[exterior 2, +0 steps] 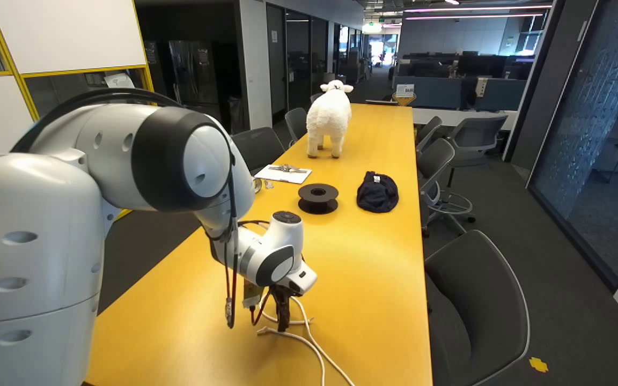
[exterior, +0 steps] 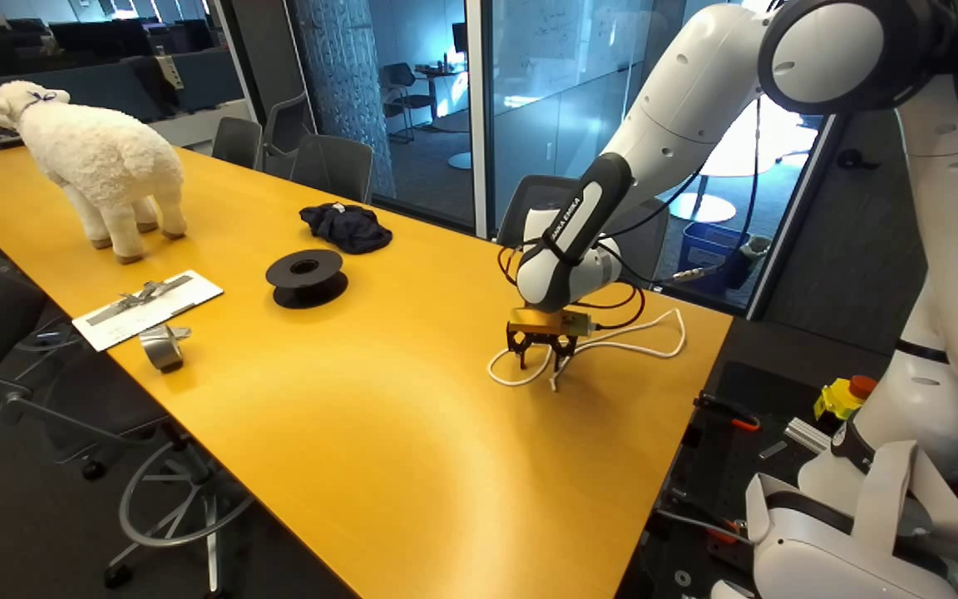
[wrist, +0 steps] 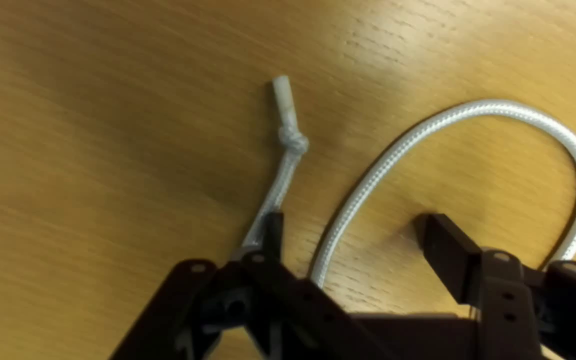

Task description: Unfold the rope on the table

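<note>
The white rope (exterior: 516, 383) lies in loops on the glossy yellow-orange table (exterior: 362, 433) near its end by the robot base. It also shows in an exterior view (exterior 2: 317, 347), running out of the bottom edge. In the wrist view the rope (wrist: 498, 106) forms a rounded loop, with a knotted end to its left. My gripper (wrist: 352, 225) is open and points down, low over the rope. One strand of the loop passes between the fingers. The left finger overlaps the strand of the knotted end; the right finger is inside the loop. Whether they touch the rope is unclear.
A black spool (exterior: 306, 279), a dark cloth cap (exterior: 348, 227), a white board with a grey object (exterior: 148, 308), a silver tape roll (exterior: 163, 348) and a plush sheep (exterior: 101, 158) stand farther along the table. Chairs (exterior 2: 480, 305) line its sides.
</note>
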